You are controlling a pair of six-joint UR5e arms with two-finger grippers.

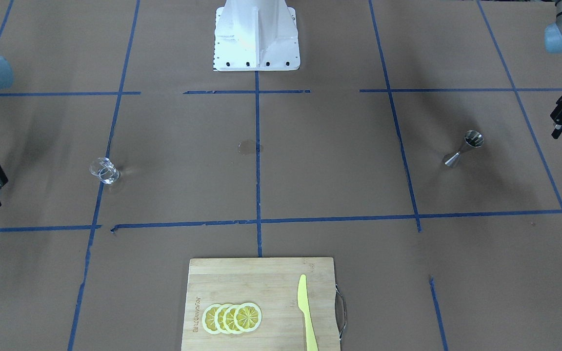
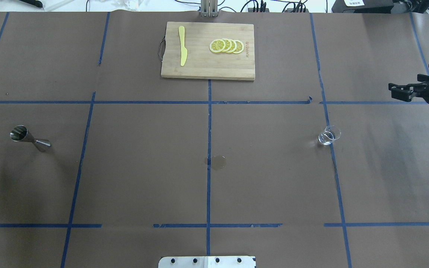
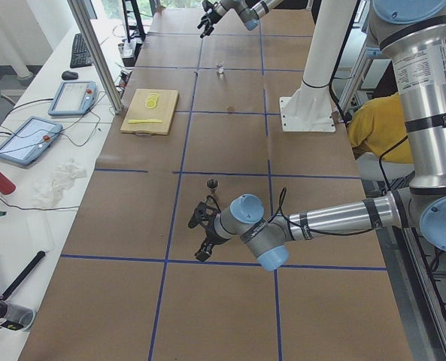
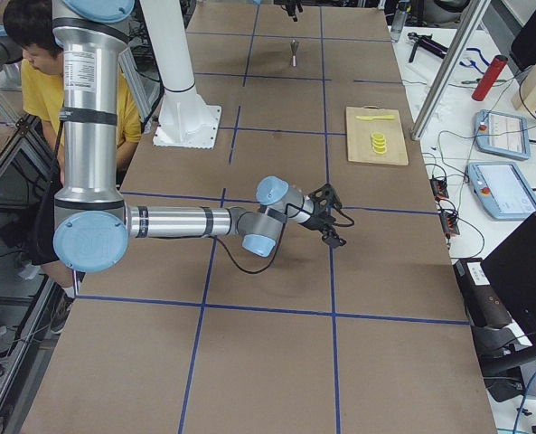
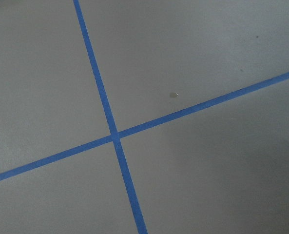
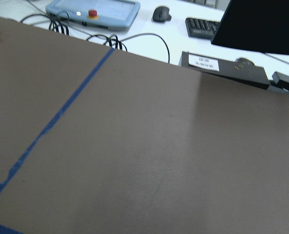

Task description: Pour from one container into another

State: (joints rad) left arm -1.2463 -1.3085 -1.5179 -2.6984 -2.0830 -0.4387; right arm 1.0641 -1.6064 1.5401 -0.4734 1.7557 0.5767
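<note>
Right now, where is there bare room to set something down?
Bare paper spans the middle between the jigger and the glass tumbler, except a small stain. Crowded only on the cutting board, with lemon slices and knife.

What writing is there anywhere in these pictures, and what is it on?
Brand mark along the board's edge: too blurred to read.
White label on a black box beyond the table: too small to read.
Printed sticker on the left arm: too small to read.
No text reads clearly.
</note>
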